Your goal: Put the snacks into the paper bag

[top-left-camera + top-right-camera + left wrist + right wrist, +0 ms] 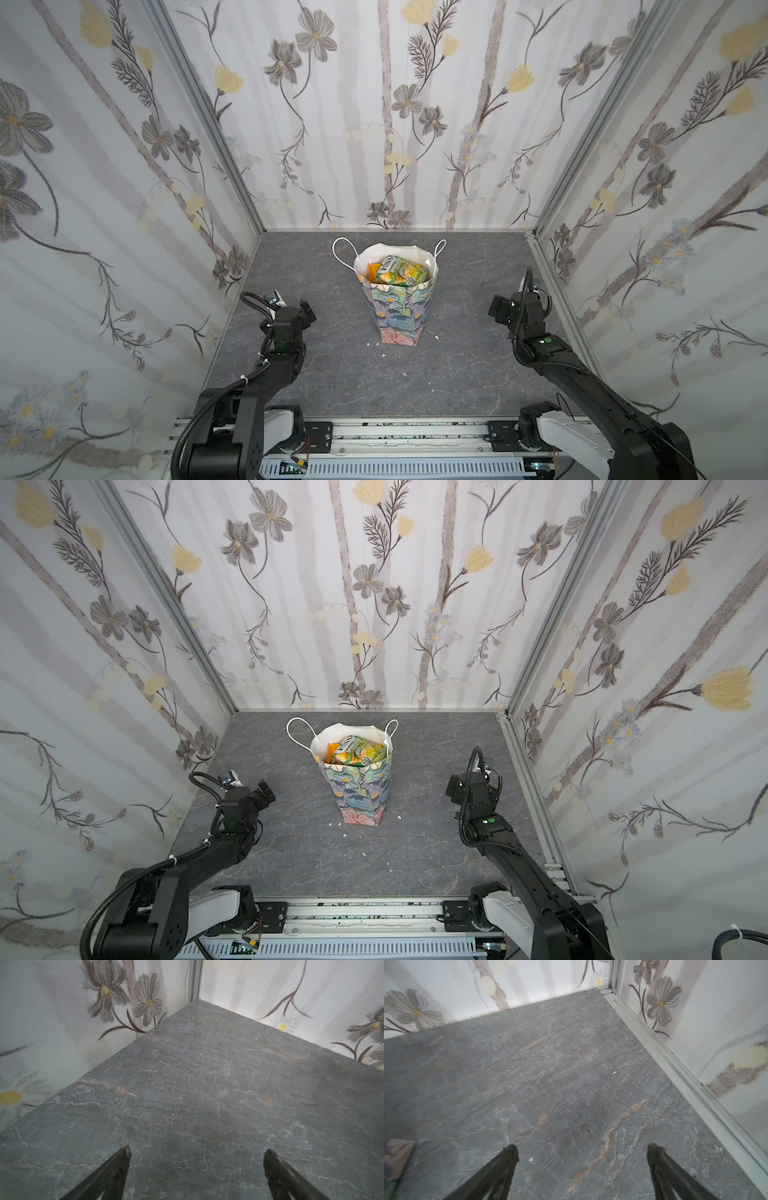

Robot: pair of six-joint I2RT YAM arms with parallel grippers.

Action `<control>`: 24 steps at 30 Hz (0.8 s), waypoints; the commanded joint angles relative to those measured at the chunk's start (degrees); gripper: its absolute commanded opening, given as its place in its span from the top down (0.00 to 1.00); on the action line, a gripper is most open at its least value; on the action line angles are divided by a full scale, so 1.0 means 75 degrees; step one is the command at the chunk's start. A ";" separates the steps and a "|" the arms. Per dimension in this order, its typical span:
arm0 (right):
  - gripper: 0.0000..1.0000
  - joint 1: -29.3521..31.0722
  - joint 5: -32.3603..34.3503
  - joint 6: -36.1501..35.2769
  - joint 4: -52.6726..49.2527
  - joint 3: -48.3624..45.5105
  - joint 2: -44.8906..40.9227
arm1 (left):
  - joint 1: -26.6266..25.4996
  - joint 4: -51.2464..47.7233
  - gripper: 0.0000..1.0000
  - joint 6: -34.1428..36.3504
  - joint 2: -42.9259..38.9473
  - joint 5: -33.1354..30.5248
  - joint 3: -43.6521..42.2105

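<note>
Apparently you are at the end: on the grey table (457, 374) the paper bag (395, 316) stands upright mid-way between the arms, with the snacks (399, 275) piled to its mouth and no packet lying loose in either top view. Your left gripper (197, 1151) and right gripper (582, 1150) both hang spread wide and empty over bare tabletop, well apart from the bag, so I judge nothing is left to load beyond a few white crumbs (384, 356)

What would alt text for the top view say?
In a top view, a floral paper bag stands upright mid-table, filled with snacks. The left gripper and right gripper sit open and empty either side, apart from it.
</note>
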 commanded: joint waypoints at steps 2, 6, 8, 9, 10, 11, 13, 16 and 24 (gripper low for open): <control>0.03 -0.0175 0.0858 -0.1516 0.3976 -0.0627 0.0841 | -0.0010 0.2872 0.00 0.0692 0.0829 0.0931 0.0126; 0.02 -0.0592 -0.0379 -0.2008 0.7010 -0.1421 0.1996 | 0.0003 0.4097 0.00 0.1265 0.1384 0.1851 -0.0089; 0.03 -0.0608 -0.0792 -0.2203 0.6739 -0.1303 0.2024 | -0.0008 0.5304 0.00 0.1497 0.2024 0.2427 -0.0411; 0.03 -0.0626 -0.1066 -0.2253 0.6764 -0.1349 0.1971 | -0.0045 0.5905 0.00 0.1551 0.2389 0.2292 -0.0488; 0.02 -0.0605 -0.1204 -0.2333 0.7150 -0.1547 0.1924 | -0.0040 0.5506 0.00 0.1493 0.2299 0.2254 -0.0477; 0.02 -0.0599 -0.1437 -0.2419 0.7557 -0.1832 0.1792 | -0.0037 0.5092 0.00 0.1425 0.2128 0.2036 -0.0334; 0.02 -0.0613 -0.1316 -0.2402 0.8101 -0.2265 0.1452 | -0.0037 0.4724 0.00 0.1328 0.2234 0.1759 -0.0052; 0.00 -0.0924 -0.1030 -0.2148 1.0286 -0.2999 0.2243 | -0.0084 0.4730 0.00 0.1376 0.2202 0.1753 -0.0072; 0.01 -0.1341 -0.2644 -0.2223 0.8704 -0.1657 0.3312 | -0.0096 0.4792 0.00 0.1370 0.2225 0.1679 -0.0071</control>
